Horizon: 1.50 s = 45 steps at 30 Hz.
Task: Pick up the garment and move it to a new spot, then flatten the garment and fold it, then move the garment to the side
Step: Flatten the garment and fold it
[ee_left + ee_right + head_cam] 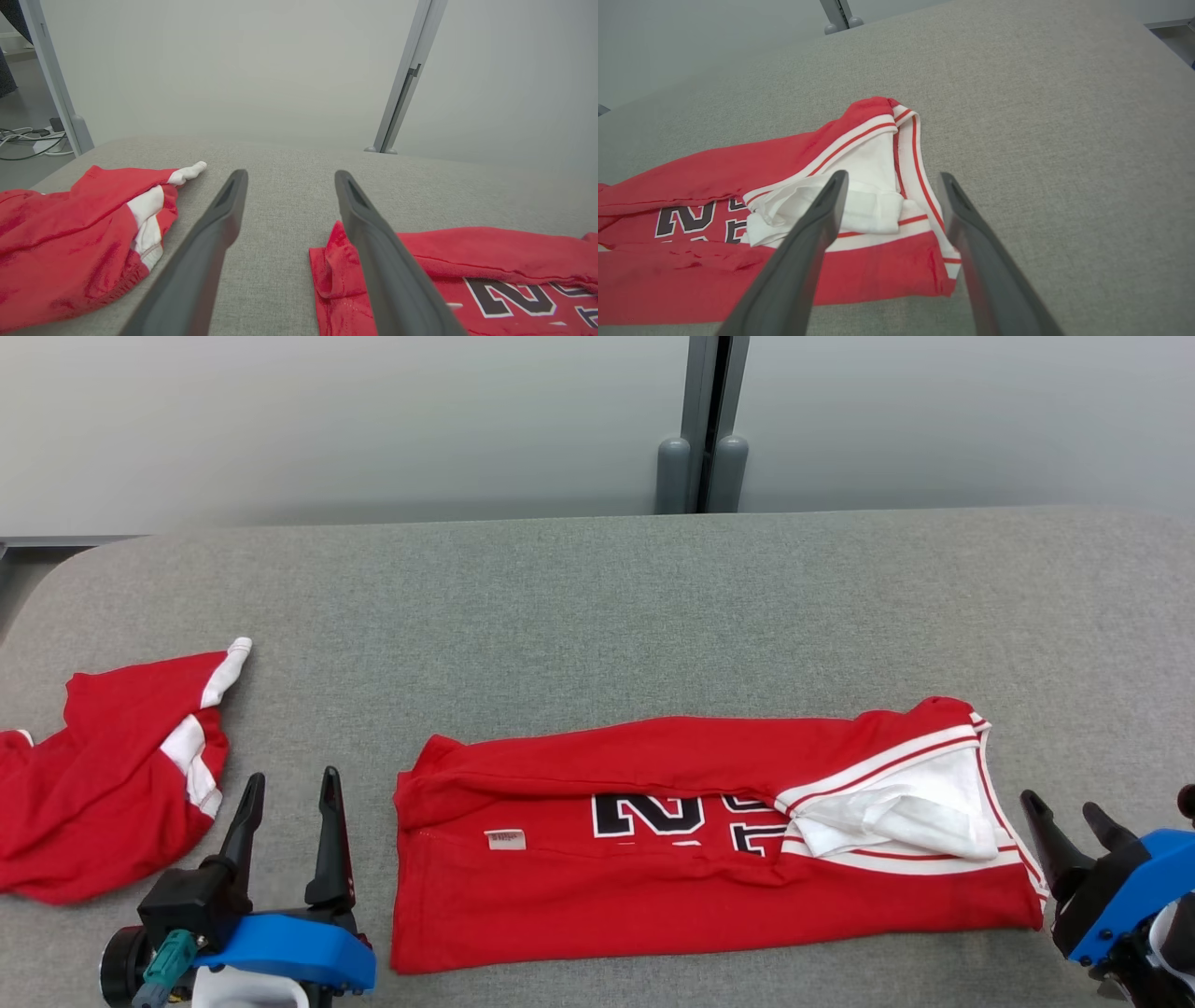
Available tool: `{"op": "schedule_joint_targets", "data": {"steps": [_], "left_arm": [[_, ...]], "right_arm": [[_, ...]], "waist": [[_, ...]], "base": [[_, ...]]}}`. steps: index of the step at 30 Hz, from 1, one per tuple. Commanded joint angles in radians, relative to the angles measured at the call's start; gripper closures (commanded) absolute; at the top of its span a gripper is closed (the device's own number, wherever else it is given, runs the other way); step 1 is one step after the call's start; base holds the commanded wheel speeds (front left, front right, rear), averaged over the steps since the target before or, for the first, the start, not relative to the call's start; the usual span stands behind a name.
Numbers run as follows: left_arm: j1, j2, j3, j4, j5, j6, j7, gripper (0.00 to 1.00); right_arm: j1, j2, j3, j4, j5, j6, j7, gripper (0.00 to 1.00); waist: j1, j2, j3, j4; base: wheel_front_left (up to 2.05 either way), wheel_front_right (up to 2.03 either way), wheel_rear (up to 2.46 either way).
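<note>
Head view: the garment (709,859), a red jersey with black-and-white numerals, lies folded lengthwise into a long strip on the grey bench (597,607), from the centre out to the right. Its white-trimmed end points right. The left claw (291,777) is at the lower left, fingers spread wide with nothing between them, just off the garment's left edge. The right claw (1060,803) is at the lower right, also spread and empty, just beside the trimmed end. A second red garment (112,784) lies crumpled at the far left.

Left wrist view: the left claw (290,173) is wide open with bare bench between its fingers. One finger crosses the garment's (490,261) corner in the picture; I cannot tell if they touch.

Right wrist view: the right claw (893,174) is wide open, holding nothing, poised over the garment's (738,163) white-trimmed end.
</note>
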Motion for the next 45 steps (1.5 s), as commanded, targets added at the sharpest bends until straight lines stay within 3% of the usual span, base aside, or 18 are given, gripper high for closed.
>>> {"op": "schedule_joint_targets", "data": {"steps": [1,14,26,36,37,38,45], "left_arm": [[0.011,-0.005,0.007,0.002,0.01,-0.004,-0.004,0.0],[0.029,-0.072,0.111,-0.044,0.103,-0.088,-0.004,0.0],[0.0,-0.105,0.137,-0.037,0.151,-0.122,-0.004,0.0],[0.001,-0.122,0.154,-0.031,0.167,-0.134,-0.004,0.0],[0.002,-0.123,0.155,-0.028,0.168,-0.134,-0.004,0.0],[0.001,-0.124,0.155,-0.027,0.168,-0.135,-0.004,0.0],[-0.012,-0.116,0.151,-0.005,0.168,-0.135,-0.003,0.0]], "right_arm": [[-0.019,0.005,-0.002,0.008,-0.004,0.0,-0.007,0.0],[-0.169,-0.036,-0.002,0.248,-0.04,0.0,-0.083,0.0],[-0.301,-0.055,-0.006,0.501,-0.081,0.0,-0.072,0.0],[-0.31,-0.055,0.059,0.614,-0.079,0.0,-0.024,0.0],[-0.311,-0.057,0.069,0.618,-0.076,0.0,-0.022,0.57],[-0.31,-0.059,0.077,0.619,-0.073,0.001,-0.026,1.0],[-0.324,-0.112,0.105,0.58,-0.042,0.0,-0.08,1.0]], "waist": [[0.0,0.0001,0.0,-0.001],[0.0,0.0001,0.039,0.014],[0.0,0.0001,0.097,0.04],[0.0,0.0001,0.108,0.051],[0.0,0.0001,0.108,0.051],[0.0,0.0001,0.108,0.051],[0.0,0.0001,0.095,0.038]], "base": [[0.0,0.0,0.0],[0.0,0.0,0.0],[0.0,0.0,0.0],[0.0,0.0,0.0],[0.0,0.0,0.0],[0.0,0.0,0.0],[0.0,0.0,0.0]]}}
